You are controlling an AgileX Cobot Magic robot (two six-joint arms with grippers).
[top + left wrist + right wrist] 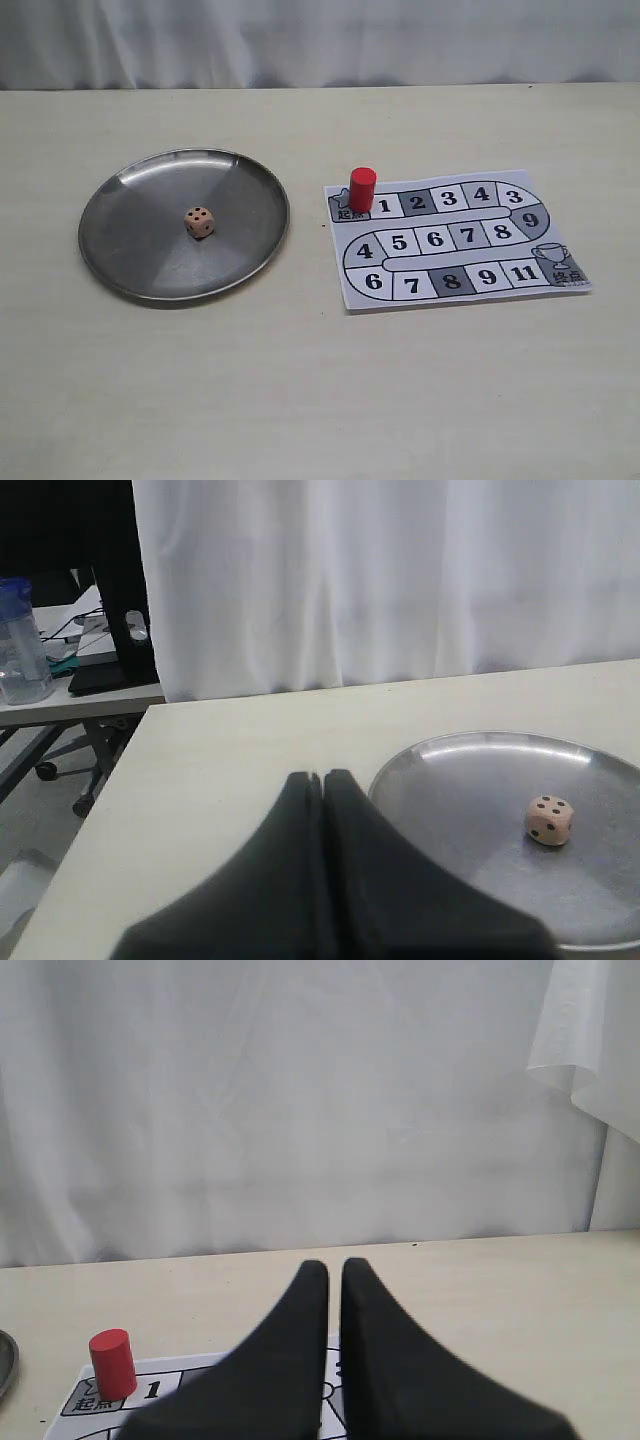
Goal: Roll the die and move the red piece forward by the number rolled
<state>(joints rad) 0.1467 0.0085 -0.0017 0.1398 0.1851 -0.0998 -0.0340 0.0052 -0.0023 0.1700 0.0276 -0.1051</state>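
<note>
The die (199,222) is a pale tan cube with dark pips and rests near the middle of a round metal plate (130,270) on the left. The red piece (362,189) stands upright on the start square at the top left corner of the paper board (345,295), just beside square 1. Neither gripper shows in the exterior view. In the left wrist view my left gripper (322,777) is shut and empty, short of the plate's rim (450,810), with the die (550,820) beyond it. My right gripper (335,1265) is shut with a thin slit, holding nothing, over the board (180,1385) and apart from the red piece (112,1362).
The board's track runs in numbered squares and ends at a trophy square (565,268) at the lower right. A white curtain (320,40) hangs behind the beige table. A side table with a water bottle (20,645) stands off the table's edge.
</note>
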